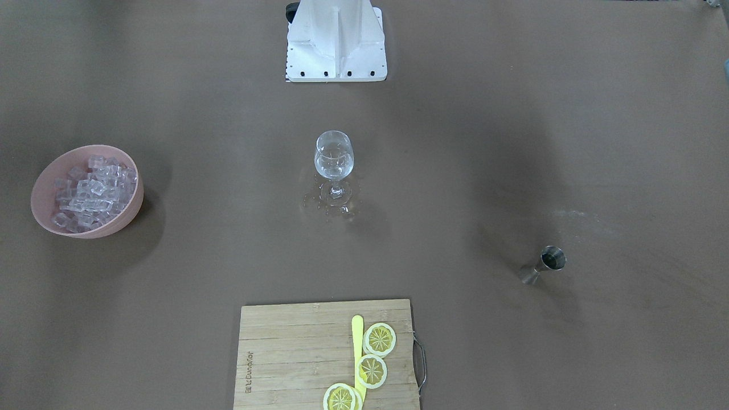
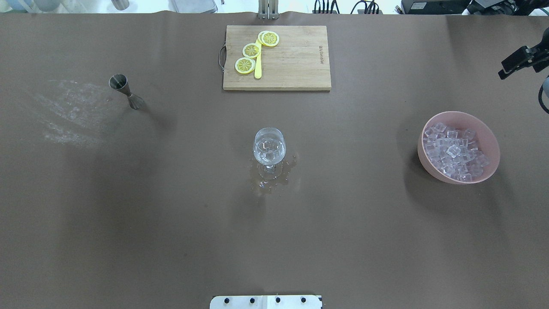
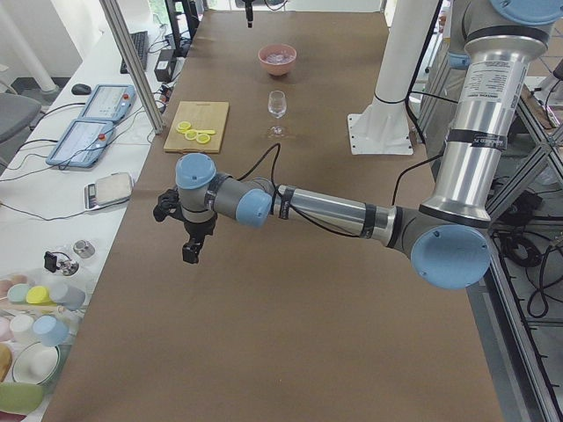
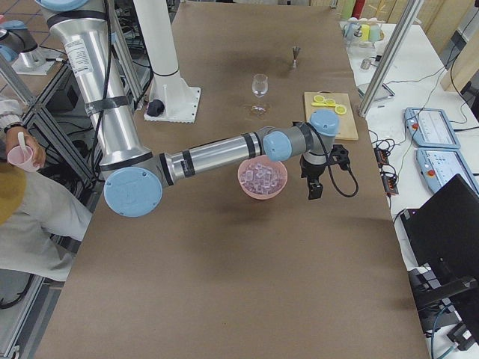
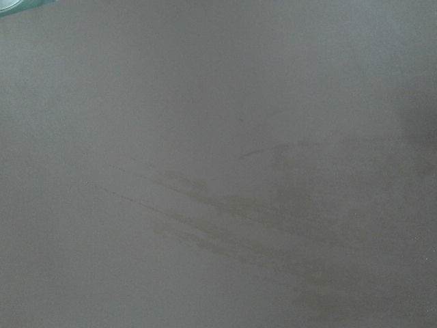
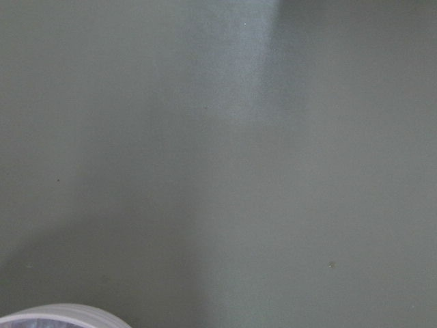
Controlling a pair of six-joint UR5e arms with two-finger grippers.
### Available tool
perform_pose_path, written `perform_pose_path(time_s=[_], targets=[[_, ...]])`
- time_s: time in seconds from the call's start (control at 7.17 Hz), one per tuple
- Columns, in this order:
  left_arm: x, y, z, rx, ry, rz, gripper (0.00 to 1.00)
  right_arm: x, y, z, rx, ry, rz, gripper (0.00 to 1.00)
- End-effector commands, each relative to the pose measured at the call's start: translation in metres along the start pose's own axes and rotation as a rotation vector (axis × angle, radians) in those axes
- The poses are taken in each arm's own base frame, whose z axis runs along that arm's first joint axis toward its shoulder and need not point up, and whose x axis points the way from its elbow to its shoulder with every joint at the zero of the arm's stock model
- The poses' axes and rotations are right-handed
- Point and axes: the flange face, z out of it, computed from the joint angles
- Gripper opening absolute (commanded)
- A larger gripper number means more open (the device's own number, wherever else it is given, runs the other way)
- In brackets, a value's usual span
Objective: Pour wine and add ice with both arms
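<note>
Brown worktop (image 2: pixel 128 236) carried everything. Your right arm (image 4: pixel 217 152) stretched past the pink bowl (image 2: pixel 424 159) of ice (image 2: pixel 452 150); the right claw (image 4: pixel 312 192) hung just beside it, operators' side, far nearer than the left claw (image 3: pixel 190 253). Both claws were open and empty. Wine glass (image 2: pixel 269 146), centre, held wine (image 1: pixel 334 168) and ice.
</note>
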Motion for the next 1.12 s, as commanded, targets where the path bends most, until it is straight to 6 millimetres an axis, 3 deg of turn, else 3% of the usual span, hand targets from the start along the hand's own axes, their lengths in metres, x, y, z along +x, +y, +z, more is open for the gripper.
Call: perform_pose_path(time_s=[0.0,0.7,0.98], targets=[[0.002,0.0,-0.002,0.005,0.0,0.012,0.98,0.001,0.001,0.0,-0.001,0.001,0.001,1.0],[0.004,0.006,0.0,0.049,0.004,0.047,0.98,0.0,0.002,0.0,0.002,0.0,-0.001,1.0],[0.002,0.017,0.002,0.126,0.01,0.088,0.98,-0.011,0.004,-0.013,0.026,-0.005,-0.024,1.0]])
